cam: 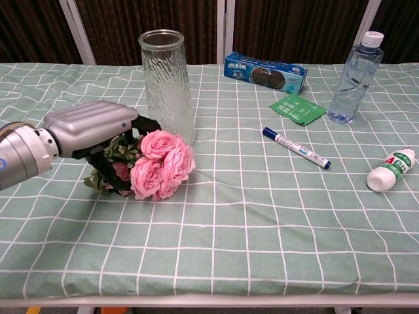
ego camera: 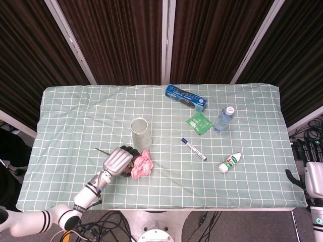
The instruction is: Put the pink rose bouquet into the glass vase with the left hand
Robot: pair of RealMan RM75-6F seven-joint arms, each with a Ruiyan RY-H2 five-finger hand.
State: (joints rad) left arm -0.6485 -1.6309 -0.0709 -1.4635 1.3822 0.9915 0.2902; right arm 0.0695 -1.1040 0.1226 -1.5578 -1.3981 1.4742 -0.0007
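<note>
The pink rose bouquet (ego camera: 143, 164) (cam: 160, 163) lies low over the green checked cloth, its blooms pointing right. My left hand (ego camera: 117, 161) (cam: 88, 127) grips it around the leafy stems, dark fingers curled under them. A thin stem end pokes out to the hand's left in the head view. The ribbed glass vase (ego camera: 141, 132) (cam: 167, 82) stands upright and empty just behind the roses, nearly touching them. My right hand (ego camera: 314, 179) hangs beside the table's right edge, holding nothing, its thumb standing apart.
A blue box (ego camera: 185, 97) (cam: 265, 70) lies at the back. A green packet (cam: 298, 108), a water bottle (cam: 353, 75), a marker pen (cam: 296, 148) and a small white bottle (cam: 391, 169) lie to the right.
</note>
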